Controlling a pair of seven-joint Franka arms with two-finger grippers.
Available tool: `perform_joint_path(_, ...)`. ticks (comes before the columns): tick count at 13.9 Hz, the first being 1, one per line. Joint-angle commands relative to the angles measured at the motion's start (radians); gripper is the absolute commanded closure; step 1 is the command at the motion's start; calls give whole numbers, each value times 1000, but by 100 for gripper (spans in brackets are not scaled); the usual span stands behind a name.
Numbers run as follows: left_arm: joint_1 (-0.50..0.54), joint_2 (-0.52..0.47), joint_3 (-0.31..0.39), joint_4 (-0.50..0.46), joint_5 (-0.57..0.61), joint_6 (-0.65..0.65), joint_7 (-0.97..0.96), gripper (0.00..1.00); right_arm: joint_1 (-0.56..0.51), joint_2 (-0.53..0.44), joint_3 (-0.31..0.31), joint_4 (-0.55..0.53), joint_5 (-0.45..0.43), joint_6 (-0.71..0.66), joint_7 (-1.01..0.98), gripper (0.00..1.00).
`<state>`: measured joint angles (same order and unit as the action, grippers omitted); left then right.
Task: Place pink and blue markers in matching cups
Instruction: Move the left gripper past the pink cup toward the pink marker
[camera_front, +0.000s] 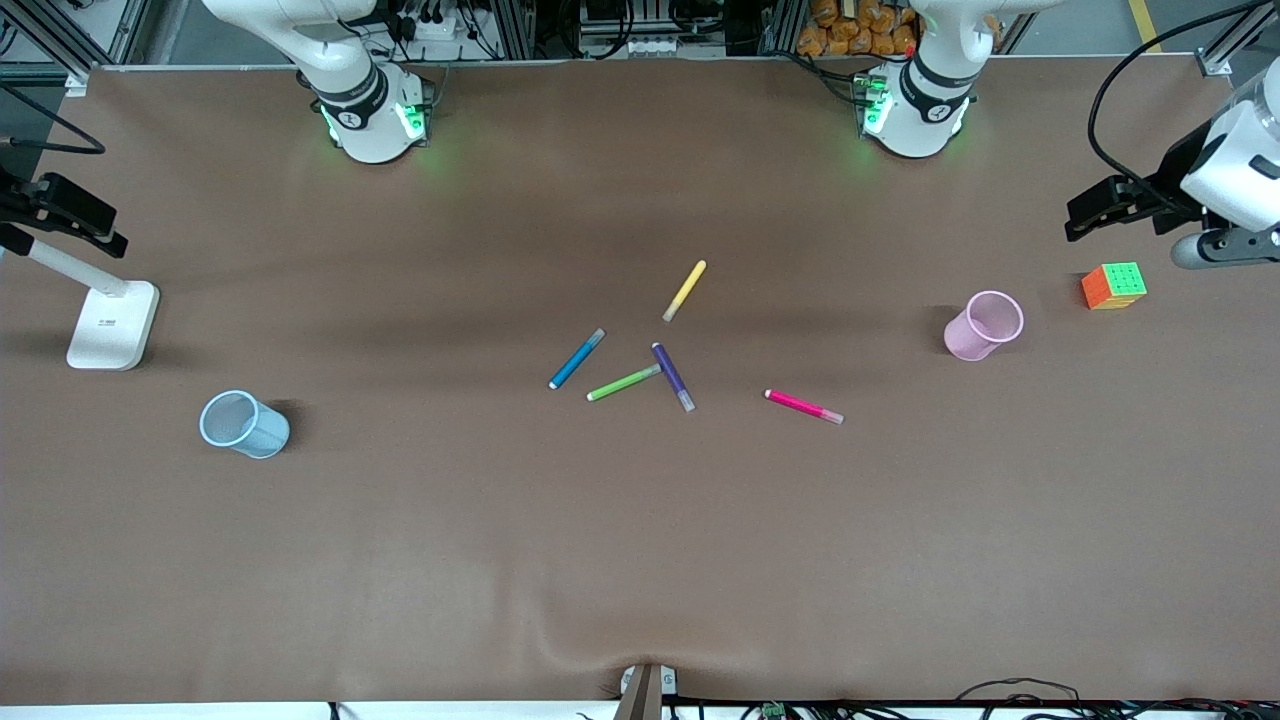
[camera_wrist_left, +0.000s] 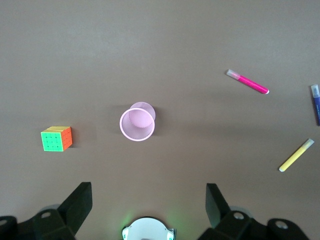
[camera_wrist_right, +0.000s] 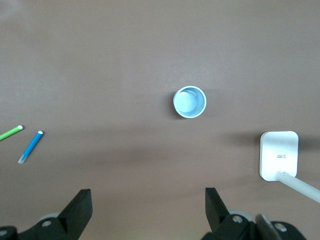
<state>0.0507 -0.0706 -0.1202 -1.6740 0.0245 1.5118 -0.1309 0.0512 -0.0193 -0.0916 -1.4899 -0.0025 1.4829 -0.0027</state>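
Note:
The pink marker lies flat near the table's middle, nearer to the front camera than the upright pink cup at the left arm's end. The blue marker lies among other markers at the middle. The blue cup stands upright at the right arm's end. My left gripper hangs open and empty, high over bare table by the pink cup. High over bare table near the blue cup, my right gripper is open and empty too. Both grippers show in the front view.
A purple marker, a green marker and a yellow marker lie beside the blue one. A colourful cube sits past the pink cup. A white stand base is at the right arm's end.

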Motion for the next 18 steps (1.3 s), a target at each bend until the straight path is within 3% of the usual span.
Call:
perform_joint_path(1,1,-18,-3,-59,-12,53,-15,0,-7,-7,0,-12,9,11,-7,0)
perform_joint_path(14,-5,-23,-15,-257,-11,182,-105,0,-14,2,-3,-7,24,11,-7,0)
perform_joint_path(18,0,-5,-15,-340,-11,310,-107,0,-16,2,-3,-7,24,11,-7,0)
